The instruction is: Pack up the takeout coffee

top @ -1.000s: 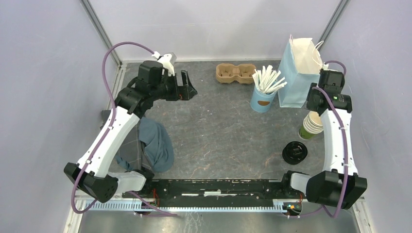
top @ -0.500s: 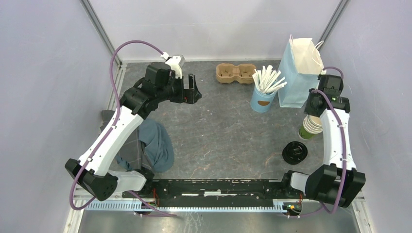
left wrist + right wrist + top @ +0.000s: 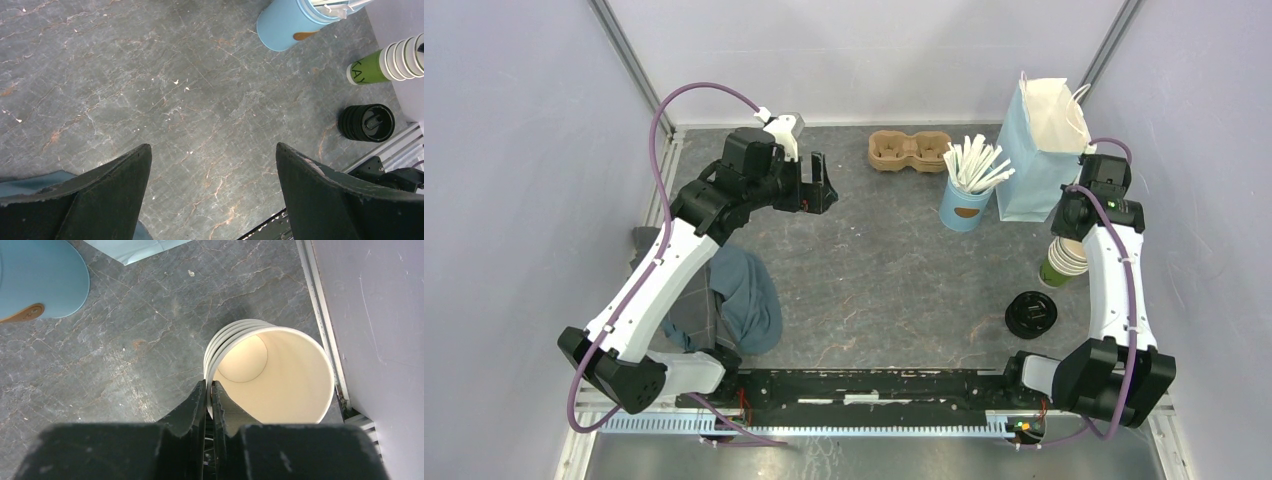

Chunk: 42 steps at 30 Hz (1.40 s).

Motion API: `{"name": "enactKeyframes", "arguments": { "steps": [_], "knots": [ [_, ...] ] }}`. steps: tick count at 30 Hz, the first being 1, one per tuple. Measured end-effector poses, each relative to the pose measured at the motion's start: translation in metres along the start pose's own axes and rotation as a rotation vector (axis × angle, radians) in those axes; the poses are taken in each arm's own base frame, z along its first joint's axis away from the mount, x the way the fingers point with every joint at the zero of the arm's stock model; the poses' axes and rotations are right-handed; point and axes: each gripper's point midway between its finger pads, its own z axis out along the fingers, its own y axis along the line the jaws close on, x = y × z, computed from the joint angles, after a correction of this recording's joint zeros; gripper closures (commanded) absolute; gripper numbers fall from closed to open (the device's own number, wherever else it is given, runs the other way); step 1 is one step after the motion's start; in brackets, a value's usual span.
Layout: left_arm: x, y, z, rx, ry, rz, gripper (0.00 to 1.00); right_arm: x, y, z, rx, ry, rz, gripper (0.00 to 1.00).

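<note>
Takeout coffee cup (image 3: 270, 375), lidless and cream inside, is seen topping a nested green stack at the right edge of the tabletop (image 3: 874, 270), just beyond a pile of black lids (image 3: 1030, 313). Its rim is pinched between the clenched right fingers (image 3: 195, 407). Farther back, a light-blue cup of white sticks (image 3: 967, 200) and a blue bag (image 3: 1036, 150) are stood. The left fingers (image 3: 115, 200) are held spread wide, grasping nothing, above the far left.

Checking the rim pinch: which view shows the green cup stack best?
Right wrist: it looks straight into the top cup of the cup stack, rim pinched by the right gripper. Top external shows its side, partly behind the arm. Left wrist catches it small, at the frame edge.
</note>
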Motion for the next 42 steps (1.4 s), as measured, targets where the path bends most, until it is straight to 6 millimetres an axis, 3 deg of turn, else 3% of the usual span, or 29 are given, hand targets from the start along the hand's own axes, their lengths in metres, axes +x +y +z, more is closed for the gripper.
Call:
{"name": "enactKeyframes", "arguments": {
  "steps": [6,21,35,42],
  "knots": [
    [0.0,0.0,0.0,0.0,0.0,0.0,0.0,0.0,0.0,0.0,0.001,0.0,-0.002,1.0],
    [0.0,0.0,0.0,0.0,0.0,0.001,0.0,0.001,-0.01,-0.006,0.066,-0.005,-0.015,1.0],
    [0.001,-0.003,0.0,0.008,0.003,0.006,0.0,-0.012,-0.01,-0.028,0.149,-0.054,-0.104,1.0],
    [0.001,-0.003,0.0,0.008,0.003,0.006,0.0,-0.033,-0.011,-0.054,0.19,-0.109,-0.129,1.0]
  ]
}}
